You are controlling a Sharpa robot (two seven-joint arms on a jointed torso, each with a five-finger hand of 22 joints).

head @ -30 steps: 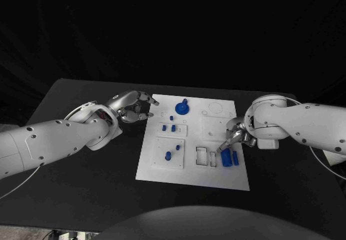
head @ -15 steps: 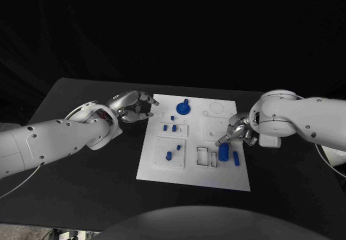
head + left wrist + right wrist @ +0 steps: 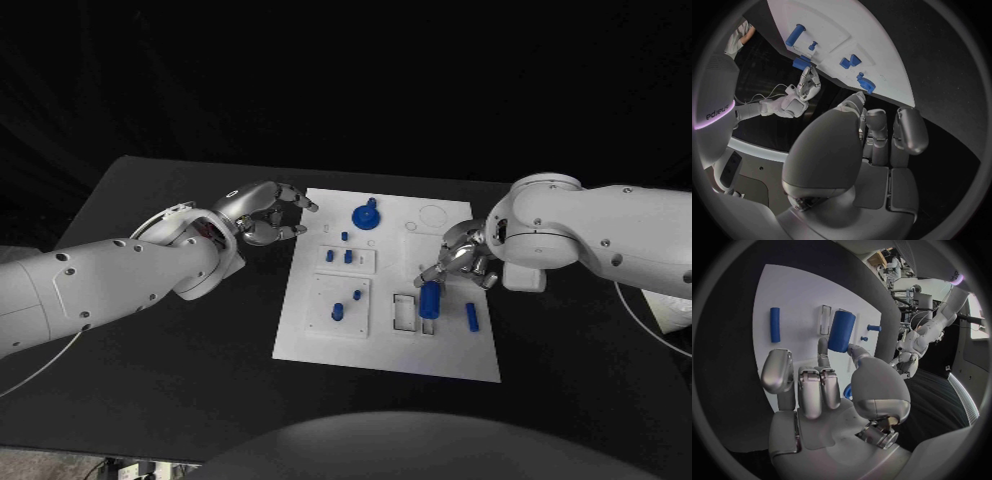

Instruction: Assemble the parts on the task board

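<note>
The white rectangular task board (image 3: 387,345) lies in the middle of the black table (image 3: 159,360), with small blue parts spread over it so that each sits near its own recess: short blue pegs (image 3: 339,257) stand in the upper left inset, two more blue pieces (image 3: 345,304) occupy the lower left inset, and a blue round knobbed part (image 3: 366,215) rests near the far edge. A slim blue bar (image 3: 472,316) lies flat close to the board's right edge, apart from the slots.

The right hand (image 3: 459,262) reaches in over the board's right half and holds a thick blue cylinder (image 3: 430,299) pinched between thumb and fingertip, the other fingers (image 3: 812,390) curled in beside it. In the right wrist view the thick blue cylinder (image 3: 841,331) hangs just beside the clear rectangular slots (image 3: 824,319); this placement suggests the cylinder is being brought to one of them for seating. It does not yet touch the board.

The left hand (image 3: 265,213) hovers over the table just beside the board's far left corner, well apart from the right hand. Its fingers are drawn loosely inward and nothing is seen between them; it touches no part. Its position appears to be a waiting one, clear of the working side, perhaps ready to steady the board.
</note>
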